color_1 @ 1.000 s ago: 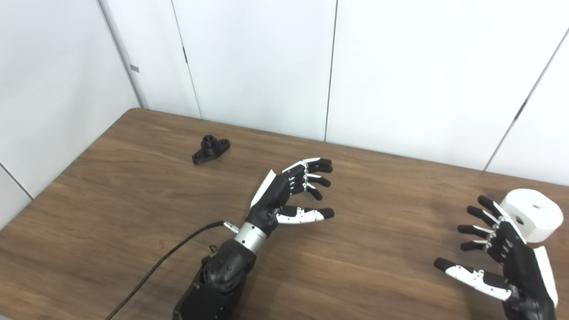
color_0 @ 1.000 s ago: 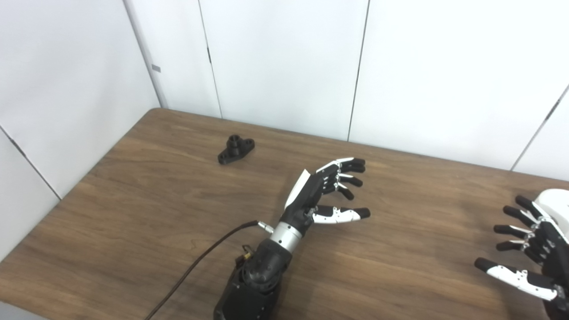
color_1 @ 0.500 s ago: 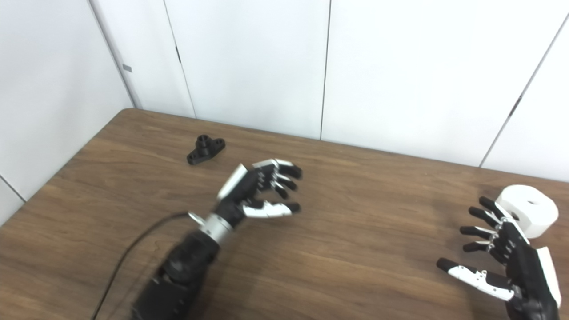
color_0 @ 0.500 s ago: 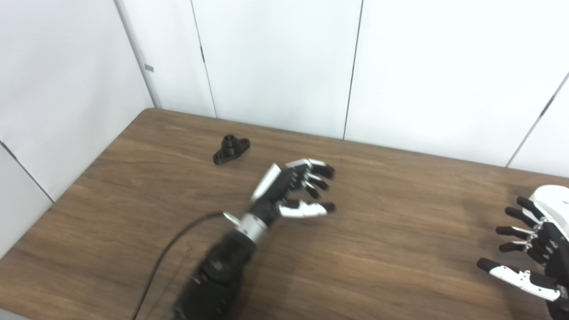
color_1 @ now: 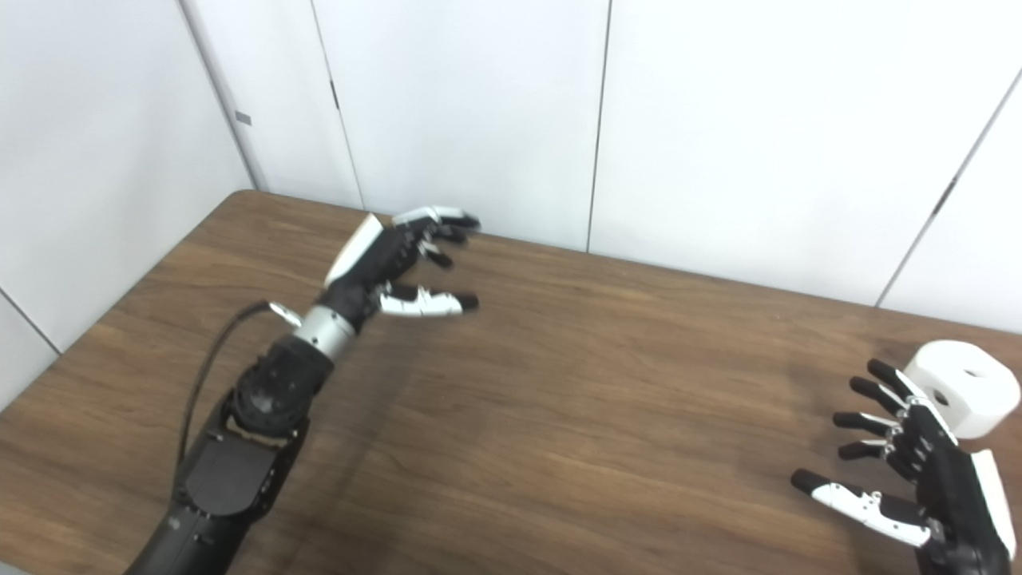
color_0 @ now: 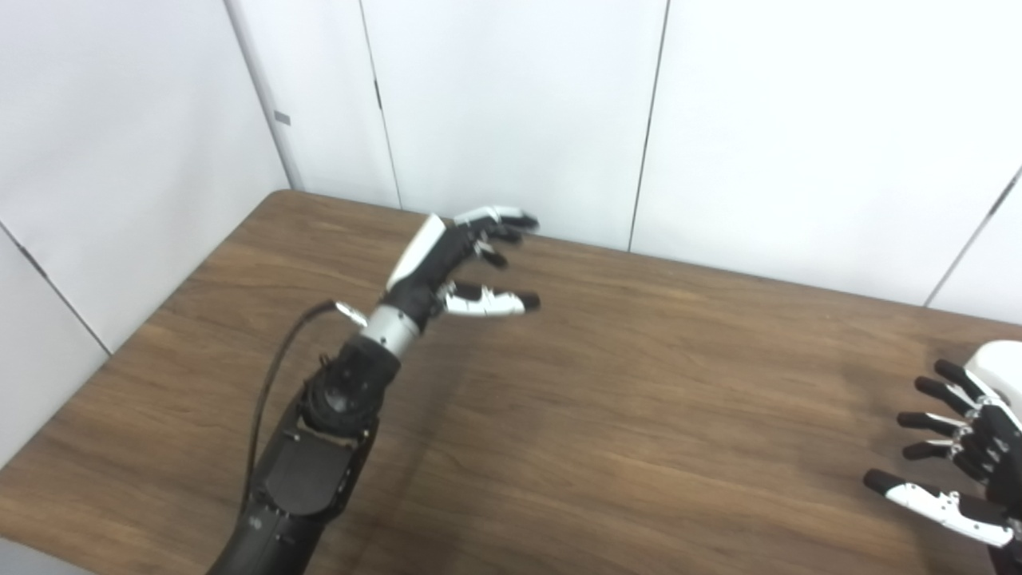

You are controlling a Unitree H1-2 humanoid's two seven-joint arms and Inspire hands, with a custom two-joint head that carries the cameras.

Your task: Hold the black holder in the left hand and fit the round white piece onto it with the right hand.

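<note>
Because the left hand [color_0: 447, 259] has swung from mid-table [color_0: 639, 383] to the far left, it now hangs with fingers spread and empty where the black holder lay; the holder is hidden behind it, not yet grasped. The right hand [color_1: 918, 471], open and empty, waits just beside the round white piece [color_1: 962, 387], cut off in the left eye view.

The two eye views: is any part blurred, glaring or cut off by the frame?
Left eye view: left hand blurred, soft shadow on the table; the round white piece is cut by the right edge. Right eye view: right hand sharp, white piece whole, slightly overexposed.
</note>
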